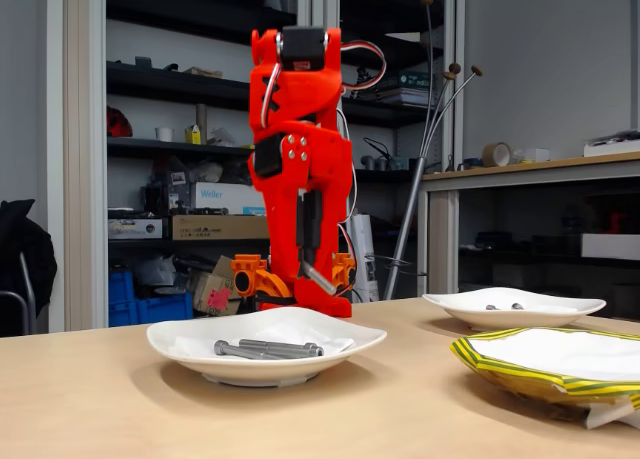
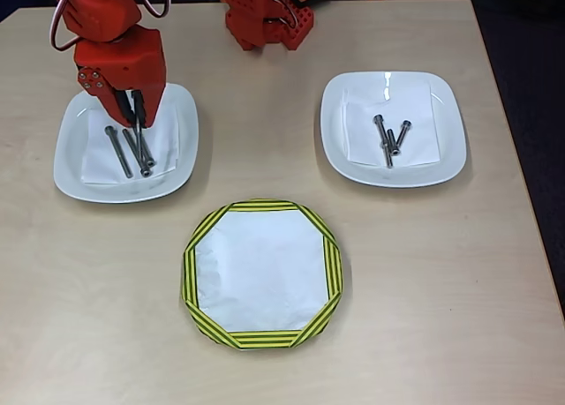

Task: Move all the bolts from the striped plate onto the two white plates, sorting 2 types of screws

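striped plate (image 2: 262,334) in the overhead view sits front and centre with its white inside bare, long bolts (image 2: 129,151) lie flat on the left white plate (image 2: 71,158), and the shorter bolts (image 2: 389,138) lie clustered on the right white plate (image 2: 446,149)

Lighting's pretty even and bright in both views, looks like soft room light from above. In the overhead view the pale wooden worktop (image 2: 265,352) is evenly lit, with just faint soft shadows hugging the glossy white round plate near the left edge (image 2: 79,171) and the yellow-rimmed paper plate with green and black stripes (image 2: 190,273). No harsh glare, only a mild sheen on the white plates. In the fixed view the near edge of the worktop is a bit soft, and the dark shelving behind (image 1: 180,79) is dim and murky. Overall resolution's low, so the small grey metal bolts (image 2: 132,149) look slightly smeared.
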Motion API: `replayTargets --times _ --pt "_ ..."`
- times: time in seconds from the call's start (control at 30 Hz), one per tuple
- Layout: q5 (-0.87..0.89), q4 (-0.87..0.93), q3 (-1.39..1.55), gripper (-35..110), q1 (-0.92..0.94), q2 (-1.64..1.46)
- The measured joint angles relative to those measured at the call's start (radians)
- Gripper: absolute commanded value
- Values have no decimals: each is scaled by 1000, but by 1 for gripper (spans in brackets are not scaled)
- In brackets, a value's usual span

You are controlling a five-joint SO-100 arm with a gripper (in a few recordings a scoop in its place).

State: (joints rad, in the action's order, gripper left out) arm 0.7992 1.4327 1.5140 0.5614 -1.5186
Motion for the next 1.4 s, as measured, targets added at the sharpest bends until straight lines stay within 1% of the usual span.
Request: replayTargets --times 0.17,0.3,0.37,0.57,0.77,0.87,0.93,1.07,1.2,1.3,1.4 --pt "25 -31 23 8 2 5" --pt "29 -64 38 10 -17 9" --pt "29 -57 41 10 -28 9" --pt "31 -135 60 5 -64 9" --pt "89 -210 109 0 -141 -51" --pt "152 -262 209 0 -216 -164" --pt "216 -333 302 0 -256 -276" --pt "324 -474 589 0 -348 -571" --pt "410 -548 894 0 -383 -890" --pt "453 -575 1109 0 -397 -1135" --pt "505 -549 1298 0 -396 -1399"
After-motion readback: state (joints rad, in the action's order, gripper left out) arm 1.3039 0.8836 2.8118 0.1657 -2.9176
